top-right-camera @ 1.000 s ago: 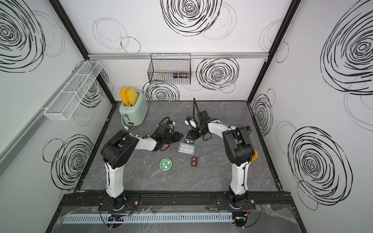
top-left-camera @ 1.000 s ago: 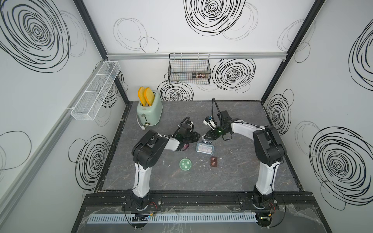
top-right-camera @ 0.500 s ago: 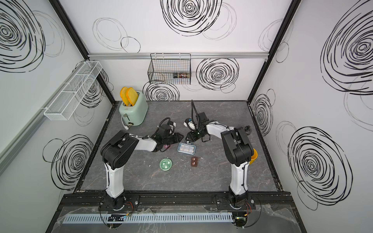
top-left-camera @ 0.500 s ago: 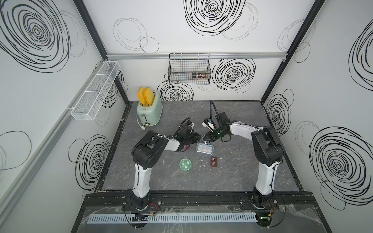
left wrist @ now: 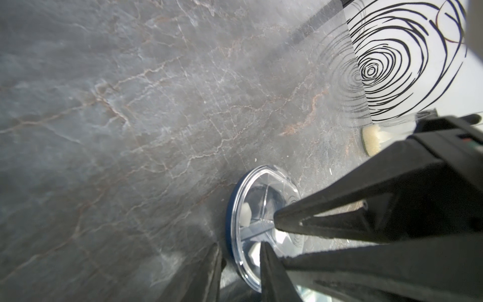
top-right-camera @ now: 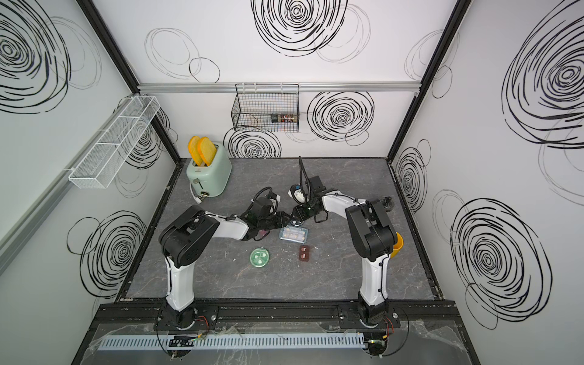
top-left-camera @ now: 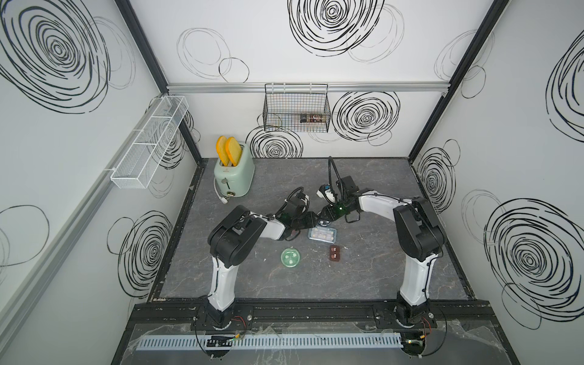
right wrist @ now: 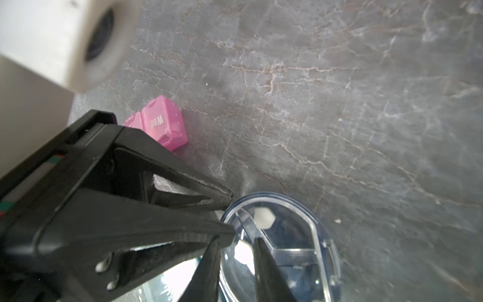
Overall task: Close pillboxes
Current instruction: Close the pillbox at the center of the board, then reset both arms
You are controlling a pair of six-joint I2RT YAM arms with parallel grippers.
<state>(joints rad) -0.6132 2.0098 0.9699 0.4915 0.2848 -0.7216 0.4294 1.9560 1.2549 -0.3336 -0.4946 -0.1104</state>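
Left gripper (left wrist: 239,245) and right gripper (right wrist: 235,243) crowd the round box (left wrist: 257,206), pink box (right wrist: 163,125) beside. Both narrow at its rim, grip unclear. Left one has edged inward.

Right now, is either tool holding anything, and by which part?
Cannot tell. The left tool and right tool each straddle the rim of the round box, jaws slightly apart; a firm pinch is not visible.

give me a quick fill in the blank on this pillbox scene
The pink pillbox lid reads ____.
The toaster holds ____ toast slices.
The round pillbox nearest the table's front edge is ____.
Missing: Wed, two, green.
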